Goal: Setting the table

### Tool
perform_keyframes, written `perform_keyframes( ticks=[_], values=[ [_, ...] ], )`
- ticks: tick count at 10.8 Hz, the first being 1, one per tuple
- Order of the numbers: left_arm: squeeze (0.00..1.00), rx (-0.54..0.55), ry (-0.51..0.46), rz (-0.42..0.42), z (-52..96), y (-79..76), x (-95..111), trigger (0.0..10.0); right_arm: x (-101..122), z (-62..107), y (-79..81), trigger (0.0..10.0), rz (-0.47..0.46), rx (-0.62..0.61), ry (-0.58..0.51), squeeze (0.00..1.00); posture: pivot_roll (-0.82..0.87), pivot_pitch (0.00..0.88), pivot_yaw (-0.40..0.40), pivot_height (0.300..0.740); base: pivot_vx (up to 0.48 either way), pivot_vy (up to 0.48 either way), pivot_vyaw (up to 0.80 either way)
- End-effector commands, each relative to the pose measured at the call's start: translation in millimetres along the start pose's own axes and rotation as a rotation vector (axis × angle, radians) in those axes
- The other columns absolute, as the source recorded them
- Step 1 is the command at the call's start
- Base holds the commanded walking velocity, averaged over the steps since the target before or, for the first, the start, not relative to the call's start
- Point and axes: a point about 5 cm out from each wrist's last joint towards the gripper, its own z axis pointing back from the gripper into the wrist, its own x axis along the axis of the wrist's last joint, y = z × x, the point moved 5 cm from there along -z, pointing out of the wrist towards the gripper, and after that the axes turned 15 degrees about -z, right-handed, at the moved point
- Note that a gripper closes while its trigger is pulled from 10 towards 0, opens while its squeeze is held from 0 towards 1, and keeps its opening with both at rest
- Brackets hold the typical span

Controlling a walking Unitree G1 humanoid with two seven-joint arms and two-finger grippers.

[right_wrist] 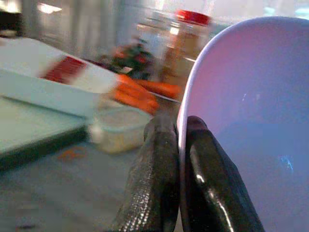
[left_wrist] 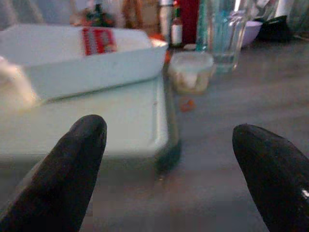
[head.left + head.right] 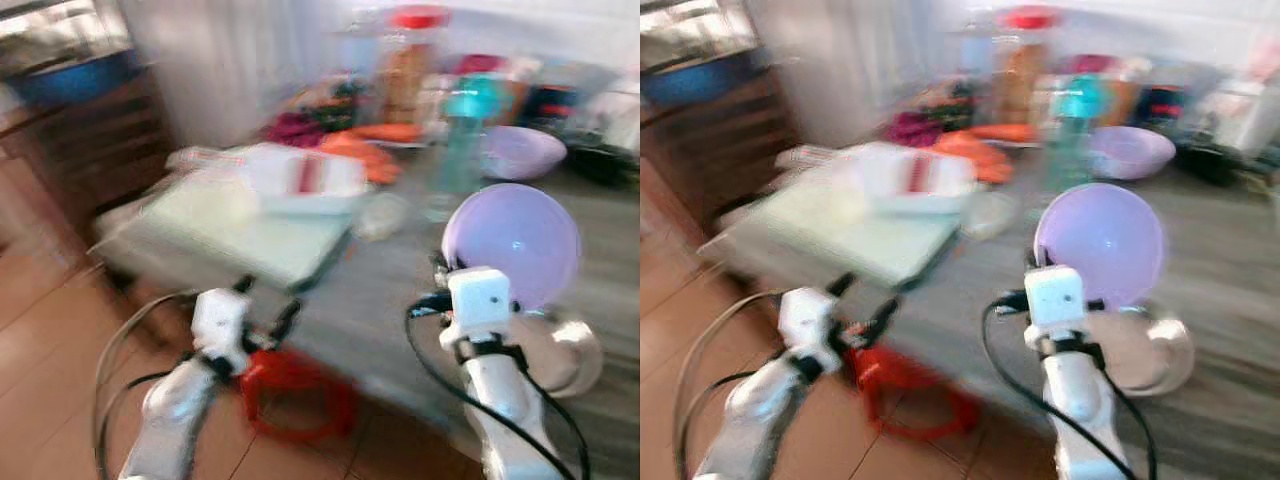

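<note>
A lilac plastic bowl (image 3: 515, 240) is held tilted on edge above the grey table (image 3: 400, 320). My right gripper (image 1: 178, 126) is shut on the bowl's rim (image 1: 241, 121), one finger on each side of the wall. My left gripper (image 2: 169, 140) is open with nothing between its fingers, low at the table's near left edge (image 3: 270, 310). It faces a pale green board (image 2: 96, 121) that carries a white rectangular dish (image 2: 82, 63). A second lilac bowl (image 3: 520, 152) stands at the back right. The head views are blurred.
A small lidded plastic tub (image 3: 383, 215) and a clear glass (image 2: 224, 38) stand mid-table. Jars, bottles and orange food crowd the back. A round silver dish (image 3: 565, 355) lies by my right arm. A red stool (image 3: 295, 390) stands under the table edge, a wooden chair (image 3: 90, 130) at left.
</note>
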Motion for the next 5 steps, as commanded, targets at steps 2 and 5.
perform_keyframes(
  ticks=[2,5],
  values=[
    [0.00,-0.017,-0.031,0.021,-5.6,-6.6,8.1,10.0,0.2,0.5,-5.5,10.0,0.012,-0.014,0.000,0.00,-0.01,0.000,0.059,0.740,0.178,0.000,0.00],
    [0.00,-0.055,-0.042,0.022,-4.3,-8.2,9.6,10.0,-0.6,0.1,-2.6,10.0,0.012,-0.002,0.002,0.00,-0.01,0.000,0.055,0.740,0.000,0.000,0.00]
  ],
)
